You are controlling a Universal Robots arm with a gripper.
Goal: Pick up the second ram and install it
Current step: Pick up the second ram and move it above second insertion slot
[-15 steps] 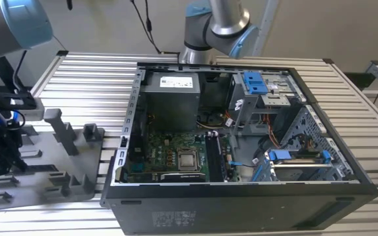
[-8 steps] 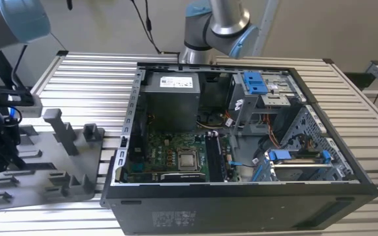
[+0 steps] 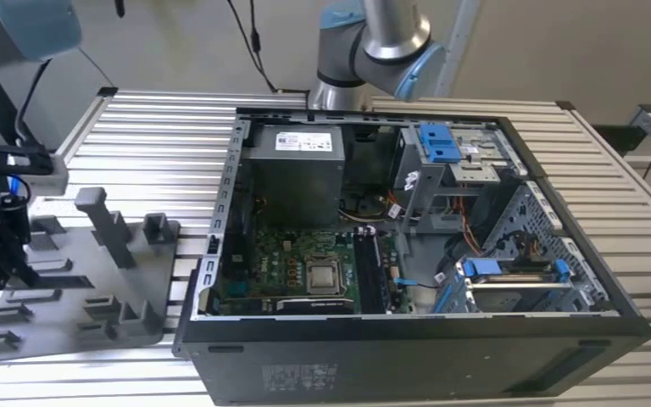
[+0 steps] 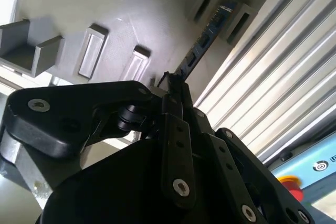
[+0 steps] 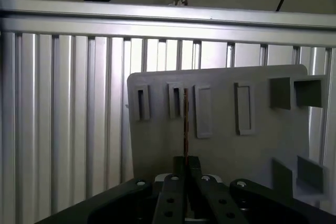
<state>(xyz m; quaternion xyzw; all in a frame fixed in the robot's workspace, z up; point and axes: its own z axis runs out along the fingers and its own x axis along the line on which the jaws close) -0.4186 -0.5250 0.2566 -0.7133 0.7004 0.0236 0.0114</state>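
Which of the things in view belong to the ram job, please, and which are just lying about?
Job: the second ram, gripper shut on it, grey tray below it, memory slots.
Lying about: power supply, processor, blue drive brackets, slatted table.

1. The bench (image 3: 156, 144) is ribbed bare metal, pale and satin, with bright streaks of light along its ribs.
2. The tray (image 5: 220, 145) looks like grey plastic, matt and smooth.
3. The second ram (image 4: 202, 40) is a dull, dark circuit-board strip. Seen edge-on in the first wrist view, it looks coppery brown.
4. The gripper (image 4: 173, 83) has smooth black links with a soft sheen and bright metal screw heads.
5. The computer case (image 3: 416, 365) is matt black sheet metal outside and bare grey metal inside.
6. The motherboard (image 3: 292, 263) is green board, semi-gloss.
7. The arm (image 3: 388, 34) is silvery metal with glossy light-blue caps.
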